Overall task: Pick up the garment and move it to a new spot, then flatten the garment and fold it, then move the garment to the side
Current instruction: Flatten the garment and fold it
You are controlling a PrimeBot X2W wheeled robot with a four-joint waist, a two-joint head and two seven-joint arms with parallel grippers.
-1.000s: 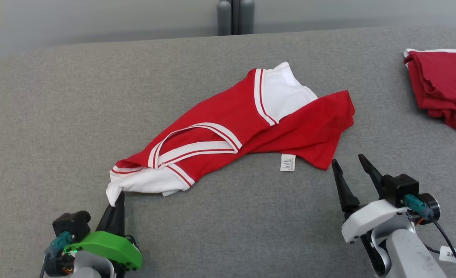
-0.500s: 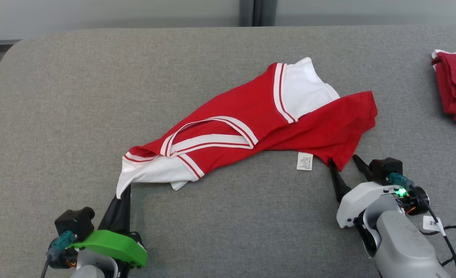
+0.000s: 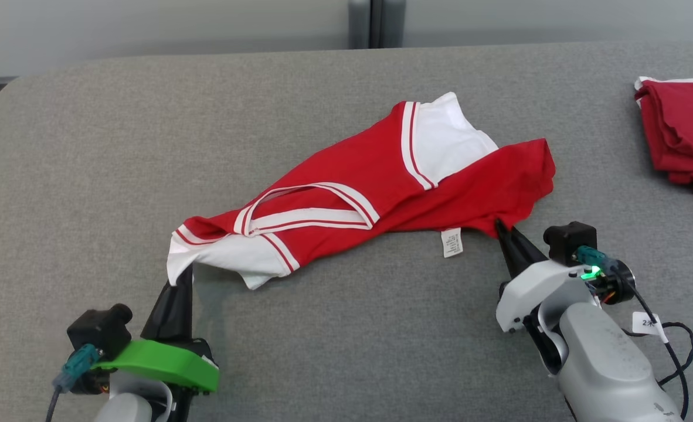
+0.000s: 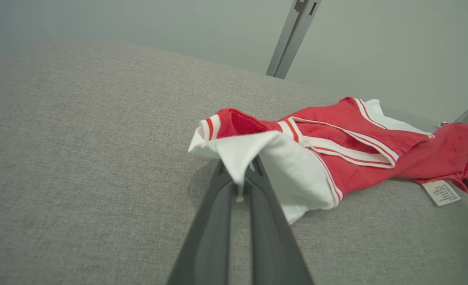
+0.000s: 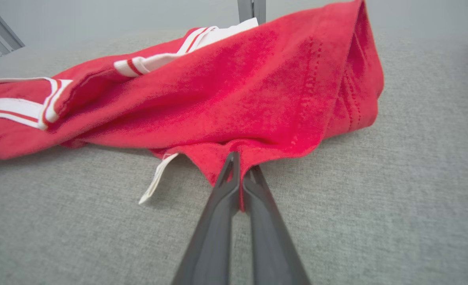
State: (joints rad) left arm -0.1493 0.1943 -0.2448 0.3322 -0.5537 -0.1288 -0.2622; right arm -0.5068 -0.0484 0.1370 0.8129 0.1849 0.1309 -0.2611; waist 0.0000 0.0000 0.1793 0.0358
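Note:
The garment (image 3: pixel 346 187) is a red shirt with white sleeves and red-and-white striped trim, lying crumpled across the middle of the grey padded table (image 3: pixel 88 152). My left gripper (image 3: pixel 183 275) is shut on the tip of its white sleeve (image 4: pixel 253 158) at the near left, lifting that corner a little. At the near right my right gripper (image 3: pixel 499 225) is shut on the red hem corner (image 5: pixel 234 166). A white care label (image 3: pixel 452 242) hangs from the hem between the two grippers.
A second, folded dark red garment (image 3: pixel 683 135) lies at the table's far right edge. A grey upright post (image 3: pixel 371 23) stands behind the table's far edge. Bare grey table lies to the left and in front.
My right gripper moved forward to the red hem corner and closed on it. The left gripper kept its hold on the white sleeve, which has risen slightly. The head camera shifted.

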